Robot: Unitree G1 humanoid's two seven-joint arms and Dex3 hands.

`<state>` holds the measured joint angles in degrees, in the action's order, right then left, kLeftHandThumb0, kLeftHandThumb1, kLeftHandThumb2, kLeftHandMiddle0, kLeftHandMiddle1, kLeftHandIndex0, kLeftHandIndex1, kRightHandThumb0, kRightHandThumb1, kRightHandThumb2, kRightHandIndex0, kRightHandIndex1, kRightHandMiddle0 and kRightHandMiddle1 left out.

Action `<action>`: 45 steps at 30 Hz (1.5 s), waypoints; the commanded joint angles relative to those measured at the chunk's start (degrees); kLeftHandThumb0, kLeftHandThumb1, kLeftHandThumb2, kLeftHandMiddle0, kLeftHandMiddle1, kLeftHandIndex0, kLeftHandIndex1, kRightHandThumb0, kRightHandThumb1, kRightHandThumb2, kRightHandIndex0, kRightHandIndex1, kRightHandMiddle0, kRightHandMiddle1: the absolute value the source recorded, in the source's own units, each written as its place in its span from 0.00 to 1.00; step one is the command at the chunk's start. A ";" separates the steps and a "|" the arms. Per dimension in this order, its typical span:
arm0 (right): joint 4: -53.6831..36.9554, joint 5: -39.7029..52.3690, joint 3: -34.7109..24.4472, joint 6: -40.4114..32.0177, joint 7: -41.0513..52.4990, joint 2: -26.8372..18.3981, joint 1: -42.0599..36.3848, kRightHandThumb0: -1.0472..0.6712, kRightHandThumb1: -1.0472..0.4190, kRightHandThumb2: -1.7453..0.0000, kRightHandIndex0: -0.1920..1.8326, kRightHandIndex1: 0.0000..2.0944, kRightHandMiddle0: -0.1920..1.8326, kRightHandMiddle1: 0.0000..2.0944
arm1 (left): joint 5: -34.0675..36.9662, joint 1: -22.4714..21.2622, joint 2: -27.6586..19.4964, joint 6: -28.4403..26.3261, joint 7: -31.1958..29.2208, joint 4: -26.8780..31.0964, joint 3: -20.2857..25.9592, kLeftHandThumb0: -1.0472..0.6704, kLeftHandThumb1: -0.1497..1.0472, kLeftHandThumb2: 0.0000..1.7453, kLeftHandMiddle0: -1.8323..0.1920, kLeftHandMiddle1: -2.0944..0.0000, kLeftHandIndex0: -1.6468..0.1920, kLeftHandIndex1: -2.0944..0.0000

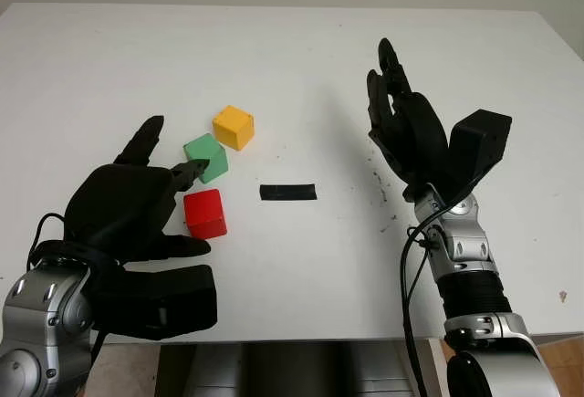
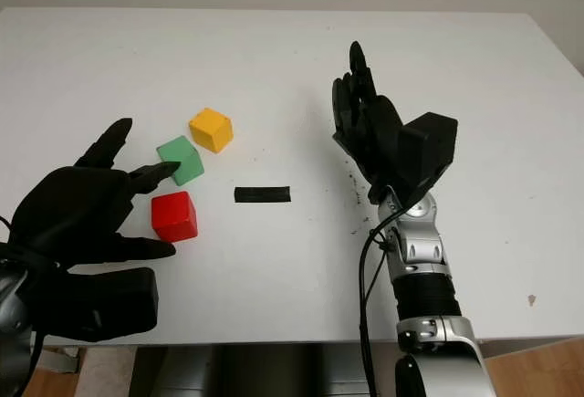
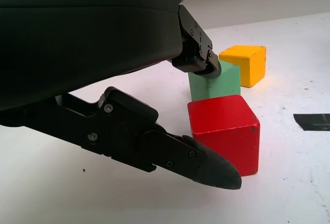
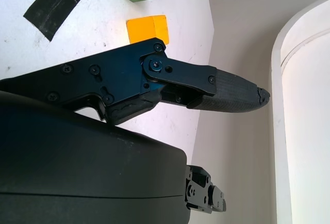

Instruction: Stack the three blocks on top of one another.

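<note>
Partly hidden green block [image 3: 219, 81] behind open left hand [image 1: 128, 205] fingers [image 3: 206, 165]; right hand [image 1: 406, 128] open.

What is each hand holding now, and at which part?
Nothing is held. The left hand is open beside the red block; the right hand is open above the table.

We see that our left hand [image 1: 128, 210] and right hand [image 1: 406, 128] have matte black shells. Our forearms are silver metal with black ribbed bands, and black cables run along them. Our fingers [image 3: 170, 149] carry small screws and rubbery tips.
</note>
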<state>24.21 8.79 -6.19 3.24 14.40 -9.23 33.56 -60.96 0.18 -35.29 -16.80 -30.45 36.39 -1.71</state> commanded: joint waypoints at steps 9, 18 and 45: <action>-1.14 -0.15 -0.08 0.75 -0.04 -0.33 0.53 0.17 0.00 0.62 0.00 0.00 0.00 0.00 | -2.41 0.39 1.55 1.38 0.10 -0.81 0.64 0.18 0.97 0.04 1.00 1.00 0.68 0.96; -0.96 -0.20 -0.30 0.77 -0.29 -0.41 0.75 0.17 0.00 0.62 0.00 0.00 0.00 0.00 | -2.73 0.19 2.19 1.53 -1.06 -0.73 0.74 0.19 0.97 0.03 1.00 1.00 0.67 0.96; -0.77 -0.55 -0.17 1.26 -0.30 -0.50 0.41 0.17 0.00 0.62 0.00 0.00 0.00 0.00 | -0.28 1.44 4.63 4.63 1.50 0.13 1.92 0.22 0.96 0.03 1.00 0.99 0.63 0.92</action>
<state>24.21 8.34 -6.20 3.68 14.11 -9.40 33.56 -61.37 0.90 -31.19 -12.37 -29.51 35.68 -0.39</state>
